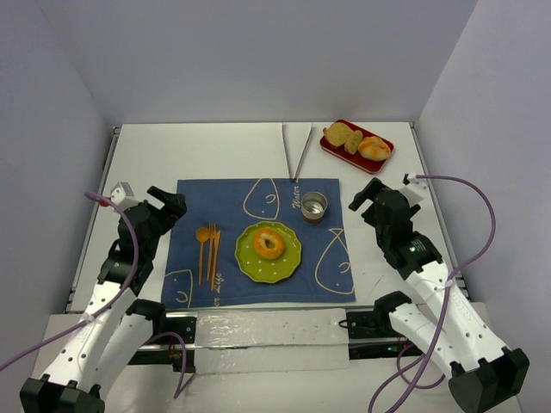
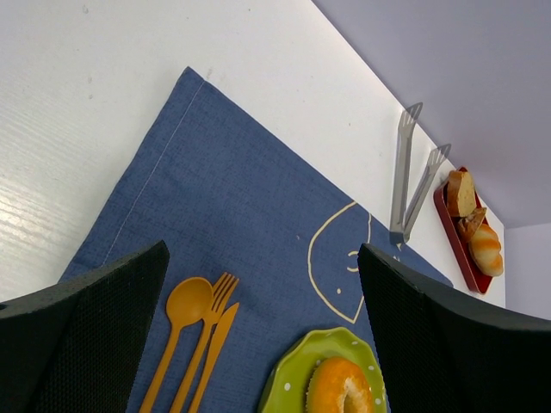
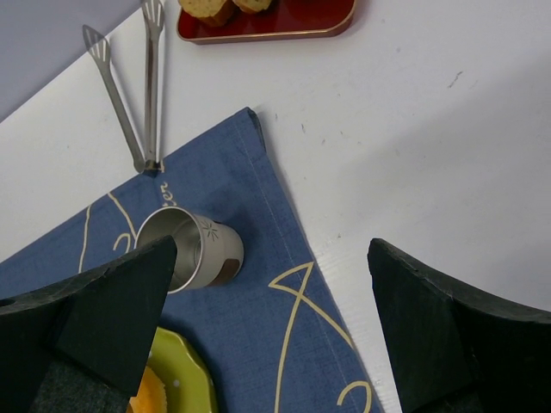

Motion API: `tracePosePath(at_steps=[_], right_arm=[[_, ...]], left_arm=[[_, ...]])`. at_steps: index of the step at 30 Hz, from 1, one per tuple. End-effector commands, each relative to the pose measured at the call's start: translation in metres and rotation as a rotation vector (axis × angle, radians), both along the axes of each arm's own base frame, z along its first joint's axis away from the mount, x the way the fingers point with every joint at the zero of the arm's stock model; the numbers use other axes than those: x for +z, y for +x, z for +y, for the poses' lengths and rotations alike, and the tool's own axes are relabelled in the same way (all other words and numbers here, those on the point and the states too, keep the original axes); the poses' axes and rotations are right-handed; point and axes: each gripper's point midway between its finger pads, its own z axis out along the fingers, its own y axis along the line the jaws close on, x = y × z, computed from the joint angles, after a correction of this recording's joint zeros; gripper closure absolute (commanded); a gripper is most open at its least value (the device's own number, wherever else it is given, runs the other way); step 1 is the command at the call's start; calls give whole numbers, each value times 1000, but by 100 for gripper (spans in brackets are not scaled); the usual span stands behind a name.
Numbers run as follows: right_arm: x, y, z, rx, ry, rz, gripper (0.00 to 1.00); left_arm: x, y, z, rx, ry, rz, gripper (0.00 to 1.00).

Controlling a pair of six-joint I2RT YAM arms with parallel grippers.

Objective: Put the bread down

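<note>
The bread [image 1: 269,243], a small round golden-orange bun with a darker centre, lies on the green plate [image 1: 250,262] on the blue placemat [image 1: 194,198]. It also shows at the bottom of the left wrist view [image 2: 337,387], and a sliver shows in the right wrist view [image 3: 145,399]. My left gripper [image 1: 170,206] is open and empty over the mat's left edge. My right gripper [image 1: 372,196] is open and empty over the mat's right edge, near the metal cup [image 3: 191,249].
Orange spoon, fork and knife [image 1: 207,247] lie left of the plate. Metal tongs [image 1: 297,149] lie behind the mat. A red tray [image 1: 387,159] with other bread pieces [image 1: 343,135] and a lumpy roll [image 1: 374,149] sits at the back right.
</note>
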Motion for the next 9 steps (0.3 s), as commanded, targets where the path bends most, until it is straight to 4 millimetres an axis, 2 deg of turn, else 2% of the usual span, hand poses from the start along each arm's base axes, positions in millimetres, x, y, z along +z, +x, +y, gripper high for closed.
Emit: tracePosePath(at_steps=[1,9], right_arm=[[7,0,-4,-21,11,-49,0],[9,-6,-7,-27,14,-70,0]], left_arm=[[15,5,-7,-36,-9,-50,1],[15,5,-7,-35,-8,-47,1]])
